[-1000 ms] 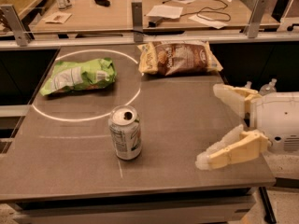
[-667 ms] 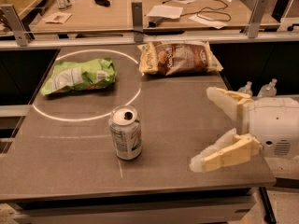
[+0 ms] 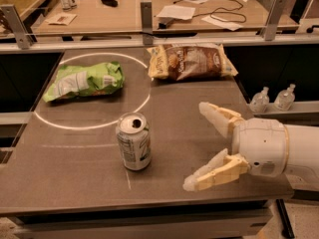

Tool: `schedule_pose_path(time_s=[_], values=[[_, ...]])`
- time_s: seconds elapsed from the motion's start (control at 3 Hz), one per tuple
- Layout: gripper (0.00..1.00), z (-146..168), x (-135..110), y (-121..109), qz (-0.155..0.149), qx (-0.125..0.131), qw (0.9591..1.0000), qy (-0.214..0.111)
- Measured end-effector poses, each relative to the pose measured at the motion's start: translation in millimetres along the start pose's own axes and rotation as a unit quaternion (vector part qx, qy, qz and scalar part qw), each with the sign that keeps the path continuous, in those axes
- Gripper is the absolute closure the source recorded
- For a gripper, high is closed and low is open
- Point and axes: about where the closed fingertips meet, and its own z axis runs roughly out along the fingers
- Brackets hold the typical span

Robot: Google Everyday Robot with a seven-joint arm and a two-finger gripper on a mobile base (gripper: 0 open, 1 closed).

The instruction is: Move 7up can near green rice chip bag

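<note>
Camera view: gripper (image 3: pixel 195 146) is low over the bench (image 3: pixel 65 178), right of the can (image 3: pixel 133 142) and apart from it. Jaws are spread wide, holding nothing, opening turned toward the can. Can stands upright at front-middle, just outside the white ring (image 3: pixel 50 122); green bag (image 3: pixel 84 81) lies inside the ring at back left, well apart from the can. Brown bag (image 3: pixel 189 61) at back, not involved. Step, as judged: approach for the grasp. To do it well: slide in level until the can sits centred between the jaws, close on mid-body rather than rim so it does not tip, then set it down beside the green bag. Arm extends from the right edge, wrist roughly horizontal, one finger rearward, one frontward
</note>
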Motion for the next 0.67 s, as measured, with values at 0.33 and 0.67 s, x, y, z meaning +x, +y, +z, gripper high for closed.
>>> schedule_pose_path(time_s=[0.33,0.67], values=[[0.0,18.4,25.0,-10.7,-0.004,-0.015,0.9998,-0.012],[0.0,38.6,36.7,-14.9,-0.006,-0.021,0.9995,-0.021]])
